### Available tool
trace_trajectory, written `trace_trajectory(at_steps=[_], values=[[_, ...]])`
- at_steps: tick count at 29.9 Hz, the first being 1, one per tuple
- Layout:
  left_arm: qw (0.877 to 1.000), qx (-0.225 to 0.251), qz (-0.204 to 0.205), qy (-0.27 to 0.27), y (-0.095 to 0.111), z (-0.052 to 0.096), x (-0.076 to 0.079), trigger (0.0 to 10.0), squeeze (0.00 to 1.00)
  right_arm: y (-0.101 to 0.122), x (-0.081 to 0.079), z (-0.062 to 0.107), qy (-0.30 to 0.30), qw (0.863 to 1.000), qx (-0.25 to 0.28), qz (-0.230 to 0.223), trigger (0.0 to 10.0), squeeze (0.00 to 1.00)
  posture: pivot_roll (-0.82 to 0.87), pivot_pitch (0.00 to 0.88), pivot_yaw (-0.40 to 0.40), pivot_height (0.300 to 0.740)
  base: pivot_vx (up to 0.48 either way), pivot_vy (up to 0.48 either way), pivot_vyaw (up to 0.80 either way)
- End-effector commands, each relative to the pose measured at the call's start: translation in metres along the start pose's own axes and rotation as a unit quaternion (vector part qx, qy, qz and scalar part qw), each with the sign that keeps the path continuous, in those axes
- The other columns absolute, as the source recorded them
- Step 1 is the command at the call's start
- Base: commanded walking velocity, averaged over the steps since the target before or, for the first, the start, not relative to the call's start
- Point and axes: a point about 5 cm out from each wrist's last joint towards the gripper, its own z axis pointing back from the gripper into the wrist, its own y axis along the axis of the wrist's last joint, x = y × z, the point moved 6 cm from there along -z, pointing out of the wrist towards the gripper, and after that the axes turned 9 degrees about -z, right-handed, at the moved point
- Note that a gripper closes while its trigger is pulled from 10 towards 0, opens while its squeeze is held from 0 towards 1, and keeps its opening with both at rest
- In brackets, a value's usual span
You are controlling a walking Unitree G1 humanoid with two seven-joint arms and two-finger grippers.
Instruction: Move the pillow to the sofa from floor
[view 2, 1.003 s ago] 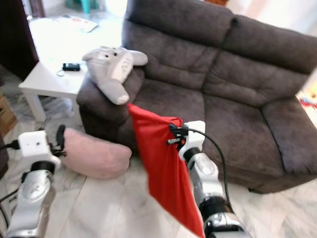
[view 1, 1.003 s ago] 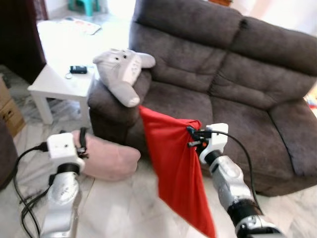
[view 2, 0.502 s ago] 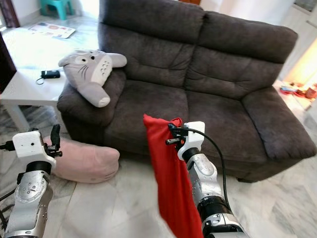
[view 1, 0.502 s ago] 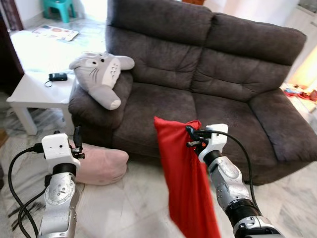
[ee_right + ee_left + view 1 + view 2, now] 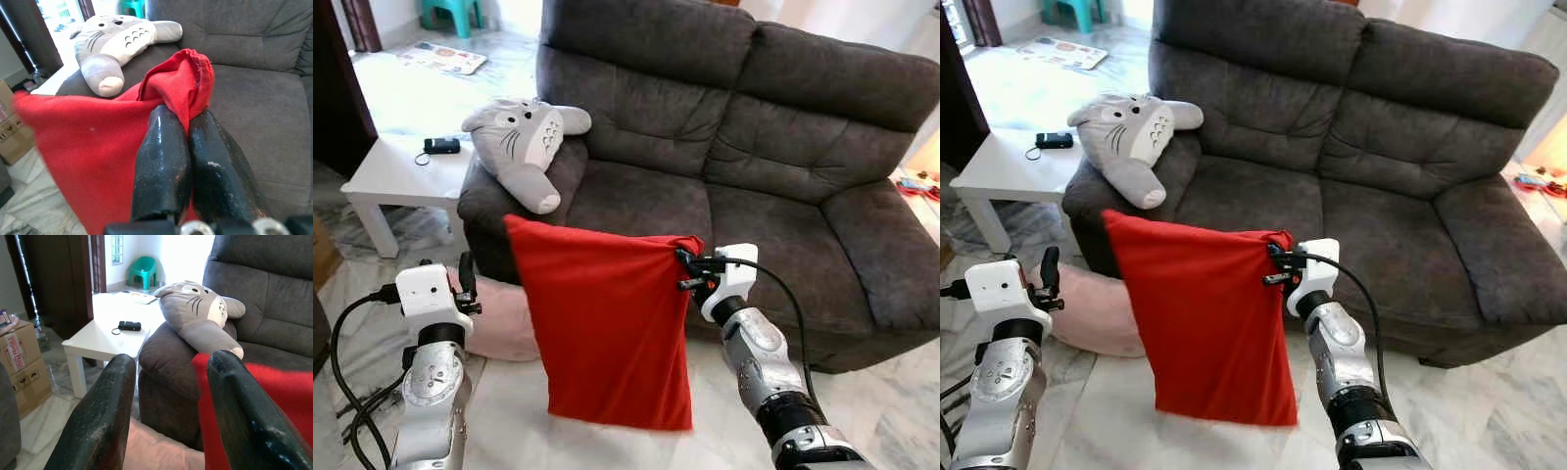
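One corner only of the red pillow (image 5: 607, 328) is pinched between the closed fingers of the right gripper (image 5: 685, 270); it hangs in the air before the sofa (image 5: 773, 186), above the floor. So thin a hold could slip, I think, if the arm swings. Left gripper (image 5: 166, 406) hovers open, holding nothing. The pink cushion (image 5: 1087, 308) behind is partly hidden by the pillow.
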Motion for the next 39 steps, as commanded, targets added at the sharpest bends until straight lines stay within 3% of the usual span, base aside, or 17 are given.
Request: trace_trajectory(at_steps=[1, 17, 33, 39], values=[[1.0, 0.001, 0.007, -0.003, 0.001, 0.001, 0.002, 10.0, 0.0, 0.043, -0.004, -0.008, 0.01, 0.997, 0.073, 0.023, 10.0, 0.0, 0.28, 0.027, -0.204, 0.74, 0.0, 0.0, 0.0], [1.0, 0.004, 0.004, 0.008, 0.002, 0.001, -0.006, 10.0, 0.0, 0.047, -0.01, -0.013, 0.014, 0.997, 0.076, 0.021, 10.0, 0.0, 0.28, 0.027, -0.211, 0.74, 0.257, 0.0, 0.0], [1.0, 0.004, 0.003, 0.006, 0.002, 0.002, -0.007, 10.0, 0.0, 0.051, -0.005, -0.016, 0.0, 0.997, 0.078, 0.02, 10.0, 0.0, 0.29, 0.013, -0.208, 0.74, 0.314, 0.0, -0.75], [1.0, 0.005, 0.002, 0.007, 0.003, 0.002, -0.008, 10.0, 0.0, 0.052, -0.009, -0.017, 0.01, 0.996, 0.083, 0.019, 10.0, 0.0, 0.29, 0.007, -0.209, 0.74, 0.316, 0.0, -0.78]])
